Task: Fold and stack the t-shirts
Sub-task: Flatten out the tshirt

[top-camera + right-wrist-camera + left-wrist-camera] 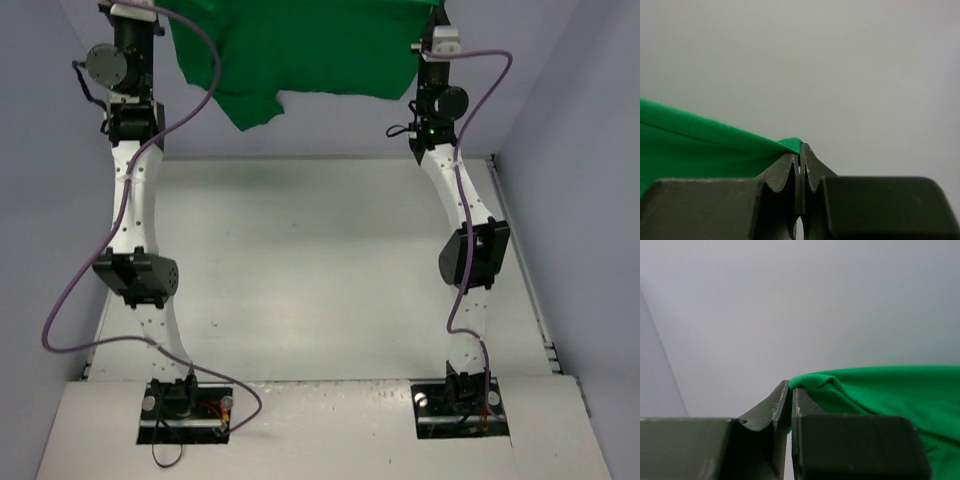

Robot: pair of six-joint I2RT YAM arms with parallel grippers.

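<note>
Top external: finds the t-shirt (300,50) aloft by the far wall, spread between both arms, one sleeve dangling, well above the surface (320,270). Left wrist: shows left fingers (781,402) pinched tight on a bunched edge of green cloth; right wrist: same for right fingers (785,170), clamped on a thin fold. Looks light, soft and limp; likely to sag, swing and wrinkle rather than keep any shape. Best taken by corners or seams, with enough cloth in the pinch to avoid slipping, then laid flat before folding.
</note>
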